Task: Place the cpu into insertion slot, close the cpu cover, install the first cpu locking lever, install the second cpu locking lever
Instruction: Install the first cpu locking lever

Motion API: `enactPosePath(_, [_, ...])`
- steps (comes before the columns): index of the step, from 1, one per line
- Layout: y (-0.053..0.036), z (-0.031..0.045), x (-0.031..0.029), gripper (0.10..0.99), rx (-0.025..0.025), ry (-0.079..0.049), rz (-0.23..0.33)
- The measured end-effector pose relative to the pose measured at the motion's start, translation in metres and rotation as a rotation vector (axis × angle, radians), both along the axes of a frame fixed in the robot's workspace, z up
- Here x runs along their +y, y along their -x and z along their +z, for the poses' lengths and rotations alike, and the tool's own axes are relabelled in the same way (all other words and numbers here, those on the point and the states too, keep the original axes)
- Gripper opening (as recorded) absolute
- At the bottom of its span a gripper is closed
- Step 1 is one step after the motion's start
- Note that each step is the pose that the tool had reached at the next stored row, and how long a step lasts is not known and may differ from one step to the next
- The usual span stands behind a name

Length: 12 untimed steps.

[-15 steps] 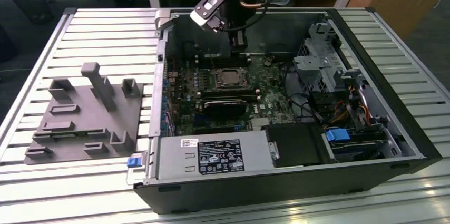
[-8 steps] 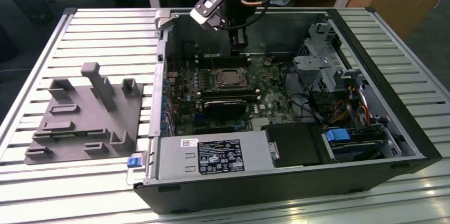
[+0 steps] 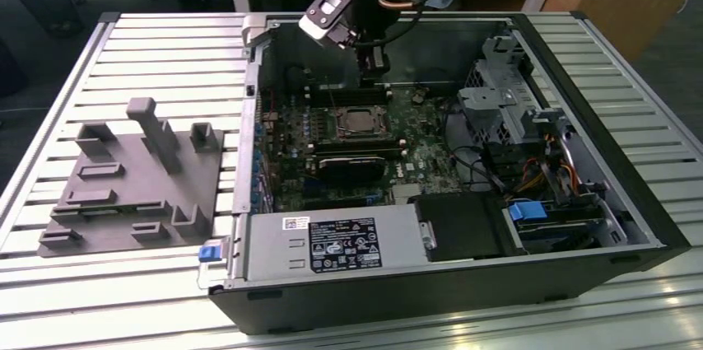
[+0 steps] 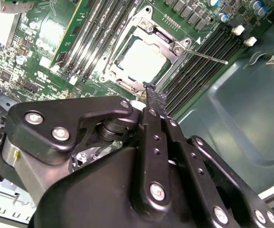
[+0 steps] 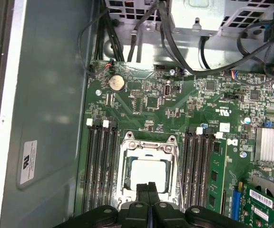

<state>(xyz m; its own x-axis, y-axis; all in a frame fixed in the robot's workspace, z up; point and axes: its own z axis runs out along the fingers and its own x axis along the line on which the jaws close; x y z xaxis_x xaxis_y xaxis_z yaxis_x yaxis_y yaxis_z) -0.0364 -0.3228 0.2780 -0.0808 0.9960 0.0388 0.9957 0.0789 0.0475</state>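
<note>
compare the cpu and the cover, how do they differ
The cpu is a solid pale square; the cover is an open frame with a central window. The cpu is smaller and sits within the window; the cover rings it. Both are square, metallic and lie flat.

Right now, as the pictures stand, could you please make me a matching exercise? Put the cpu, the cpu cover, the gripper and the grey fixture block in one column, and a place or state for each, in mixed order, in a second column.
Column one:
1. cpu
2. cpu cover
3. gripper
4. grey fixture block

Column two:
A. on the slatted table, at the exterior view's left of the computer case
B. shut, above the green board
C. pale square face, showing through a window
D. silvery frame, lying flat around a pale square

Pairs: 1-C, 2-D, 3-B, 4-A
</note>
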Motion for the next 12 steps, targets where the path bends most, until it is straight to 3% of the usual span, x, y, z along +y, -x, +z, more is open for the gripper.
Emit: enactPosePath(12, [0.0000, 0.0000, 0.0000, 0.106, 0.0000, 0.000, 0.085])
